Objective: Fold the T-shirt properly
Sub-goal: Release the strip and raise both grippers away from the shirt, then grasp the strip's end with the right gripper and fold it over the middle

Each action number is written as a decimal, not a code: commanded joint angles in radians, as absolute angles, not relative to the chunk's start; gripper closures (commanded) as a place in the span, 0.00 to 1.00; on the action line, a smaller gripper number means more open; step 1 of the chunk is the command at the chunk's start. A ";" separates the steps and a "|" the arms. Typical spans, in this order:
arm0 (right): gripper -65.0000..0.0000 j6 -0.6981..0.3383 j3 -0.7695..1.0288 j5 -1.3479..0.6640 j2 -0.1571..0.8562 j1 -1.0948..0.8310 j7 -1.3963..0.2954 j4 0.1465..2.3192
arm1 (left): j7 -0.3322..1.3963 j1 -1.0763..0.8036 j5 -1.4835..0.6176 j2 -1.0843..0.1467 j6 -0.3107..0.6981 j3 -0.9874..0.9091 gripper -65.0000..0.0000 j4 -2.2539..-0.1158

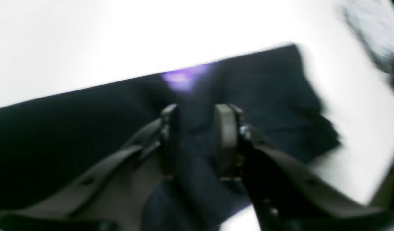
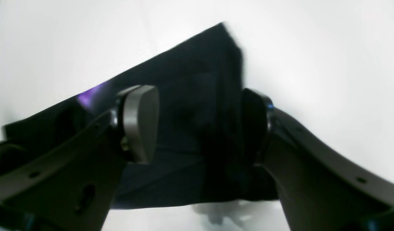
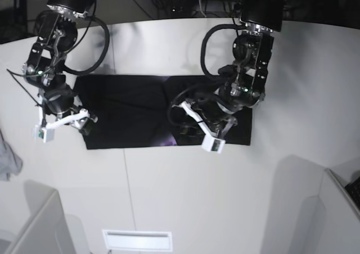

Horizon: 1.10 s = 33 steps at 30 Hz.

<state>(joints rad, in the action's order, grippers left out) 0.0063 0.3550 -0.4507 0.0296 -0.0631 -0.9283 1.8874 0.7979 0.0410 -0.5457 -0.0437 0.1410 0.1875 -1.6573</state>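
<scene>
The black T-shirt [image 3: 129, 110] lies folded into a long strip on the white table [image 3: 185, 192]. A bit of purple print [image 3: 166, 137] shows at its front edge. My left gripper [image 3: 190, 118] is over the strip's right half. In the left wrist view it [image 1: 198, 128] is partly open above the black cloth [image 1: 88, 122]. My right gripper [image 3: 84, 121] is at the strip's left end. In the right wrist view it [image 2: 198, 123] is open, with its fingers on either side of the shirt's end [image 2: 190, 80]. Both wrist views are blurred.
A small grey cloth [image 3: 8, 159] lies at the table's left edge. Grey partitions stand at the front left [image 3: 39, 226] and front right [image 3: 337, 214]. A white vent plate [image 3: 137, 240] sits at the front. Cables [image 3: 169, 1] run behind the table.
</scene>
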 commanded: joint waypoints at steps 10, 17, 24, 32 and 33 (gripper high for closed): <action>0.41 -0.002 0.366 -0.714 0.186 0.087 -1.007 1.609 | 0.779 -0.124 -0.541 -0.116 0.139 -0.131 1.00 -1.767; 0.41 -0.002 0.357 -0.894 0.295 0.148 -1.030 1.379 | 0.773 -0.234 -0.522 -0.283 0.139 -0.364 1.00 -1.733; 0.38 -0.002 0.355 -0.857 0.294 0.157 -1.023 1.313 | 0.642 -0.285 -0.423 -0.297 0.143 -0.429 1.00 -1.669; 0.36 -0.102 0.277 -0.858 0.311 0.153 -0.967 1.245 | 0.631 -0.246 -0.418 -0.294 0.143 -0.328 1.00 -1.593; 0.36 -0.130 0.278 -0.857 0.308 0.153 -0.966 1.242 | 0.631 -0.243 -0.418 -0.294 0.143 -0.315 1.00 -1.589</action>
